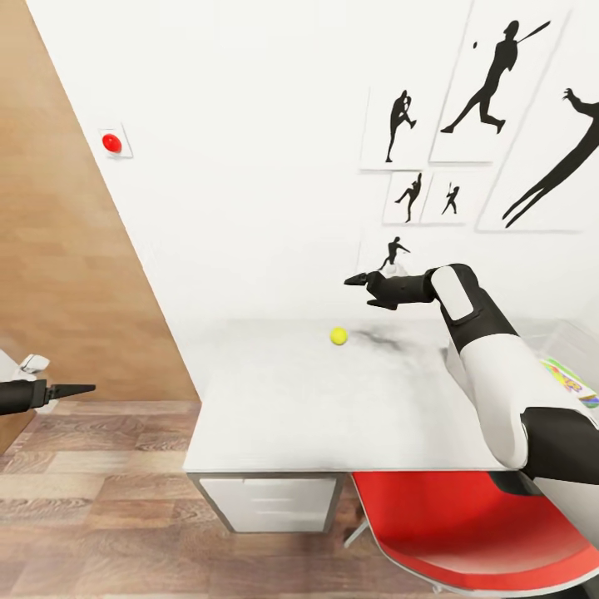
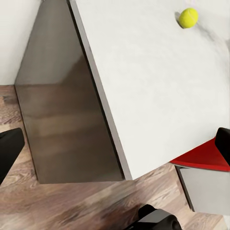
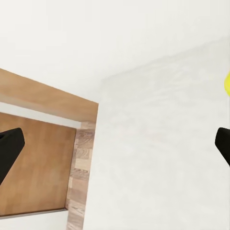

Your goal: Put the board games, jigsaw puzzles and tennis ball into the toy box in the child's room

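Note:
The yellow-green tennis ball (image 1: 338,335) rests toward the back of the white table (image 1: 316,408), a little off the wall. My right gripper (image 1: 356,280) hovers above the table just up and right of the ball. It is open, with one finger (image 3: 10,143) at each edge of the right wrist view and a sliver of the ball (image 3: 227,81) beside one of them. My left gripper (image 1: 90,388) hangs over the floor left of the table, open, with the ball (image 2: 188,17) far ahead of it. The toy box (image 1: 574,337) shows at the table's right edge with a colourful flat item (image 1: 571,379) in it.
A red chair (image 1: 482,524) is tucked under the table's front right. A drawer unit (image 1: 266,503) stands below the front edge. The table's dark side panel (image 2: 62,120) faces my left gripper. A wood-panelled wall (image 1: 66,249) rises at the left over wooden floor.

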`<state>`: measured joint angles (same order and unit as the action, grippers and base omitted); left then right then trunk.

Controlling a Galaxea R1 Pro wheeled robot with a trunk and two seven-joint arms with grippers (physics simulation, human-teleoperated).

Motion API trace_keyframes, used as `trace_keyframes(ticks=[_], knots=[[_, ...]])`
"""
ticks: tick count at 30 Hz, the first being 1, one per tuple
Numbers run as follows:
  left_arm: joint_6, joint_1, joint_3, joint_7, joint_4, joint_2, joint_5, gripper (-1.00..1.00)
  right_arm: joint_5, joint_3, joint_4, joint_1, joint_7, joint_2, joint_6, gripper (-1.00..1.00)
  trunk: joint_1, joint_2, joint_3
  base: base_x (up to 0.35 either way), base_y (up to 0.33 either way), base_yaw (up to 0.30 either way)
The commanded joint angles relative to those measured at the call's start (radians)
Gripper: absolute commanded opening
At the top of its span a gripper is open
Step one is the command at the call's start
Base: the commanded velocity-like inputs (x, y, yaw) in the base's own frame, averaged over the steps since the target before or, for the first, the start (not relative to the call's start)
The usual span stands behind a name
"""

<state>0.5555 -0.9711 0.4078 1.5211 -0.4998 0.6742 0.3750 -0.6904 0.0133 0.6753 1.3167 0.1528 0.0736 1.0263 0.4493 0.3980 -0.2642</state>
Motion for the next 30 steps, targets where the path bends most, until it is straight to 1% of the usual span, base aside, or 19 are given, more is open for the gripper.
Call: trace_keyframes(ticks=[1, 9, 22, 30], knots=[[0.011, -0.001, 0.006, 0.008, 0.000, -0.001, 0.010, 1.00, 0.009, 0.000, 0.000, 0.002, 0.008, 0.000, 0.003, 1.00, 0.001, 0.002, -0.002, 0.041, 0.024, 0.000], [0.011, -0.001, 0.006, 0.008, 0.000, -0.001, 0.010, 1.00, 0.009, 0.001, 0.000, 0.002, 0.005, 0.000, 0.003, 1.00, 0.001, 0.002, -0.002, 0.012, 0.026, 0.000], [0.009, -0.001, 0.007, 0.009, 0.000, -0.001, 0.011, 1.00, 0.009, -0.001, 0.000, 0.002, 0.005, -0.001, 0.003, 1.00, 0.001, 0.002, -0.002, 0.018, 0.145, 0.000], [0.009, -0.001, 0.007, 0.008, 0.000, -0.001, 0.011, 1.00, 0.009, -0.001, 0.000, 0.002, 0.005, -0.001, 0.003, 1.00, 0.001, 0.002, -0.002, 0.138, 0.170, 0.000]])
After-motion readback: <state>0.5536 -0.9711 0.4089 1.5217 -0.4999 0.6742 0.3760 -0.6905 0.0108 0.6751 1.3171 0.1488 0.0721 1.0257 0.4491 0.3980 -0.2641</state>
